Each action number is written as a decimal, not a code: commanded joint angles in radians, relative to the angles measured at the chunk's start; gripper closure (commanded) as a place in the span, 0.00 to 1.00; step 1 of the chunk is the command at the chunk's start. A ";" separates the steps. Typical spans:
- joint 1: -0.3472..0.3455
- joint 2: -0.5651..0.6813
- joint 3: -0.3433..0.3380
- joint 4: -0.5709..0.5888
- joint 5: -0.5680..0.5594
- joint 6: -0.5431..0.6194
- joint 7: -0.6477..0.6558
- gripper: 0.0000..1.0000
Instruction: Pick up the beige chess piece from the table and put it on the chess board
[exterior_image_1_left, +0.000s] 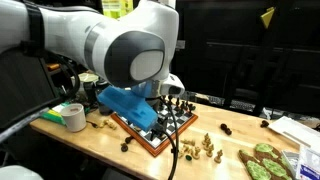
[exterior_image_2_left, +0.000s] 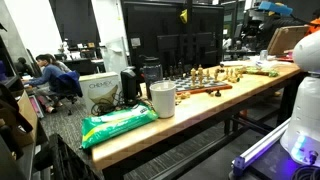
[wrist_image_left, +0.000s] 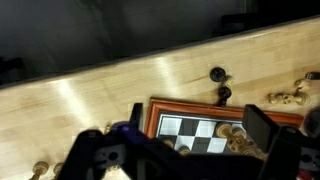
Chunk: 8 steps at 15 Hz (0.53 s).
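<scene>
Table (exterior_image_1_left: 100, 142): long light-wood top in a dim lab, cluttered, seen in both exterior views.
Chess board (exterior_image_1_left: 150, 128): flat on the table under the arm, reddish-brown frame, pieces standing on its squares.
Beige chess pieces (exterior_image_1_left: 206, 148): small cluster on bare wood just beside the board, off its frame.
Gripper (wrist_image_left: 197, 125): above the board's near edge in the wrist view, fingers spread wide, nothing between them.
Dark pieces (wrist_image_left: 217, 75): two on the table near the frame.
White cup (exterior_image_2_left: 162, 98): upright, near a green bag (exterior_image_2_left: 118, 123).
</scene>
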 joint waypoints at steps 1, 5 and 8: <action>-0.009 0.002 0.007 0.002 0.006 -0.002 -0.006 0.00; -0.009 0.096 0.009 0.042 -0.016 0.052 -0.009 0.00; -0.008 0.167 0.003 0.074 -0.028 0.104 -0.022 0.00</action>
